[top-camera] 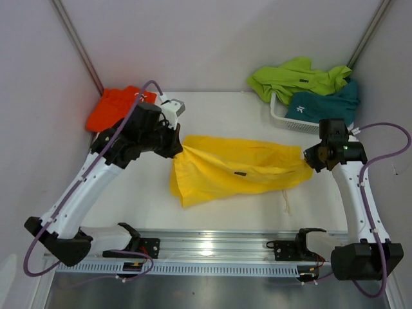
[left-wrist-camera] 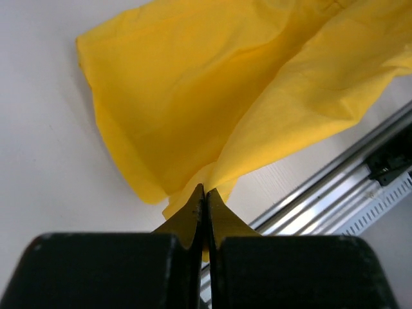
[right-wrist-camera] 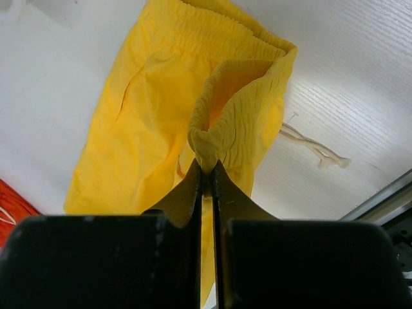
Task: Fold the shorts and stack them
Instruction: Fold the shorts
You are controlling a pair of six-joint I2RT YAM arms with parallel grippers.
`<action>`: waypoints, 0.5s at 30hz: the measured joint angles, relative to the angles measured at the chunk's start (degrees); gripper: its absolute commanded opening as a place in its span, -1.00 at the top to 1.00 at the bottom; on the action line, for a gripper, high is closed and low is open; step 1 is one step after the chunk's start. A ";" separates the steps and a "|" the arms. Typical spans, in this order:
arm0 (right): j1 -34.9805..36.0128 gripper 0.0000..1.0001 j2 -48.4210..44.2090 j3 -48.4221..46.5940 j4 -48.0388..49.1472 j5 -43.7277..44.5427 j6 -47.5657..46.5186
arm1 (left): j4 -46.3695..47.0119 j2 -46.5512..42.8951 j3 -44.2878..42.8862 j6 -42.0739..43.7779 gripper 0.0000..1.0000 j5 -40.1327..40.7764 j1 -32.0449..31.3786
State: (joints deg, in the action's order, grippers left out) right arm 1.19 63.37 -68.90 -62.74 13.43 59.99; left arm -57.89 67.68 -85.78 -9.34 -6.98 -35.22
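orange shorts (top-camera: 112,109): part behind left arm (top-camera: 84,180) | yellow shorts (top-camera: 232,168) label (top-camera: 241,174): too small to read

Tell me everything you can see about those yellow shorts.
The yellow shorts are soft, thin, wrinkled bright fabric with a gathered elastic waistband, a pale drawstring trailing onto the white table and a small dark mark on top. They lie stretched across the table, held at both ends. The left hand is shut on a corner at one end; the right hand is shut on the waistband at the other.
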 measured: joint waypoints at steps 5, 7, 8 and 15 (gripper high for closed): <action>-3.10 1.00 3.76 -0.02 2.47 -0.28 -0.02 | 2.49 4.90 -0.17 0.90 1.00 0.35 4.96; -4.00 1.00 5.18 -0.09 3.48 -0.61 0.00 | 3.10 6.08 -0.44 0.92 1.00 0.33 6.27; -4.33 1.00 5.97 -0.22 3.98 -0.92 0.00 | 3.50 6.58 -0.57 0.90 1.00 0.28 6.91; -4.74 1.00 12.02 -5.33 7.17 -3.26 -0.07 | 6.19 7.80 -1.05 0.48 1.00 -0.87 10.75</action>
State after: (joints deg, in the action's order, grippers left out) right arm -3.55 75.40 -74.24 -55.57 10.17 59.92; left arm -51.70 75.48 -86.83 -8.86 -7.86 -24.47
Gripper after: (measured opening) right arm 0.031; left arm 0.003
